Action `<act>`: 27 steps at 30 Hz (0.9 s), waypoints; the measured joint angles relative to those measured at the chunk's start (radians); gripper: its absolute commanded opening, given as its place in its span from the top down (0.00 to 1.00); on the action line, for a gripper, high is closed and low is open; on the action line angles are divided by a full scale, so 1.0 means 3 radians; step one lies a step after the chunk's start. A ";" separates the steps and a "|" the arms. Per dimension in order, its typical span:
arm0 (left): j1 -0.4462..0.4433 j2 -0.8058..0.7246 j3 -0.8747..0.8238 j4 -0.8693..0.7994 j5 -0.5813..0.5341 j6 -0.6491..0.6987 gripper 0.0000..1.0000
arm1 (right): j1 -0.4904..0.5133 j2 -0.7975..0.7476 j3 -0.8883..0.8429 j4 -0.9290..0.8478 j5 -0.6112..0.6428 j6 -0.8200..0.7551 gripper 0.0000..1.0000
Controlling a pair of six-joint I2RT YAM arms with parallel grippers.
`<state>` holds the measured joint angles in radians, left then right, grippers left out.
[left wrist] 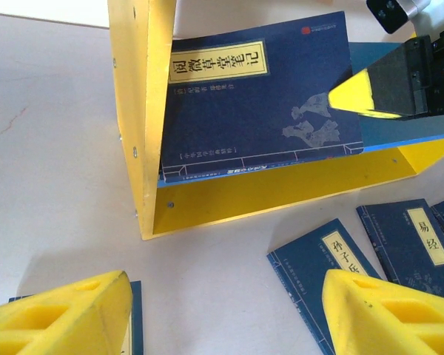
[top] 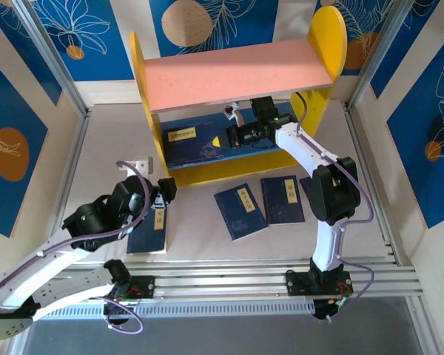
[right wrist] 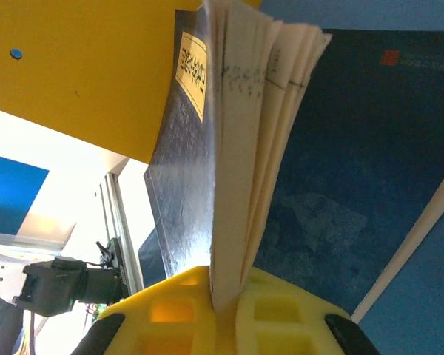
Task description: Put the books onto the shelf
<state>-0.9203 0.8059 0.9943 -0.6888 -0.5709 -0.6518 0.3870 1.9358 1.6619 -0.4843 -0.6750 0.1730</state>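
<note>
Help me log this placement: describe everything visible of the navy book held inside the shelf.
The thin dark navy paper book with a yellow-tan title label stands tilted on the shelf's blue lower board, its left edge by the yellow side panel. The right gripper's yellow jaws are shut on its fanned pages.

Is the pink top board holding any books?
No, the pink board is bare; the two shelved books sit below it.
</note>
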 measured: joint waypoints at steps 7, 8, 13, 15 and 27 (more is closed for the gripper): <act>0.0000 0.0001 -0.0020 0.0003 0.0000 0.0000 0.31 | 0.0023 0.0001 0.0128 -0.0036 0.0074 -0.0025 0.81; 0.0000 0.0000 -0.0020 0.0003 0.0000 0.0000 0.31 | 0.0029 0.0001 0.0135 -0.0034 0.0084 -0.0025 0.81; 0.0000 0.0000 -0.0020 0.0003 0.0001 0.0000 0.31 | 0.0097 0.0062 0.0193 -0.0034 0.0212 -0.0009 0.76; 0.0000 0.0000 -0.0022 0.0003 0.0001 0.0000 0.31 | 0.0116 0.0098 0.0196 -0.0036 0.0296 0.0024 0.75; 0.0001 -0.0056 -0.0058 0.0001 0.0001 -0.0001 0.30 | 0.0207 0.0149 0.0202 -0.0078 0.0725 0.0137 0.54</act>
<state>-0.9199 0.7891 0.9768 -0.6884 -0.5705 -0.6521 0.4492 1.9804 1.7226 -0.5076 -0.4576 0.2142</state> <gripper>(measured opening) 0.694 0.428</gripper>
